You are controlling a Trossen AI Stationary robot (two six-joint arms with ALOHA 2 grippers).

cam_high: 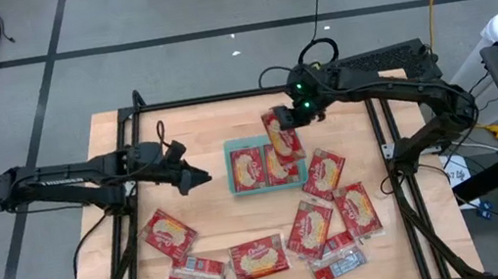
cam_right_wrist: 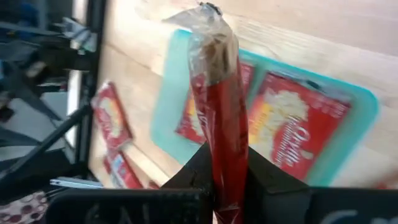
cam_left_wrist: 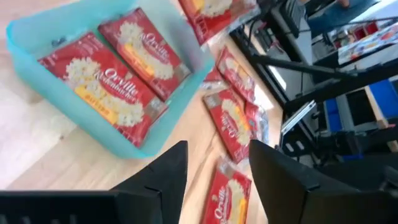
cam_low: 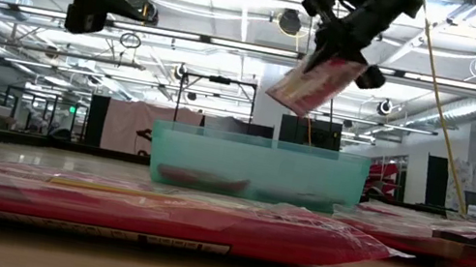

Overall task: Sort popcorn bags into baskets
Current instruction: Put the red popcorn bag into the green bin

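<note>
Wooden table (cam_high: 199, 132) with a teal tray (cam_high: 233, 170) mid-table; two popcorn bags (cam_high: 263, 166) lie flat inside. Loose bags (cam_high: 338, 207) scattered on the near half of the table. Right gripper (cam_high: 284, 119) above the tray's far right corner, clamped on one bag (cam_high: 282, 134), hanging edge-down. Left gripper (cam_high: 203, 177) left of the tray, fingers parted, empty.

Right gripper (cam_high: 283, 122) hangs raised with fingers pinched together; left gripper (cam_high: 203, 176) hovers alongside, fingers parted.
</note>
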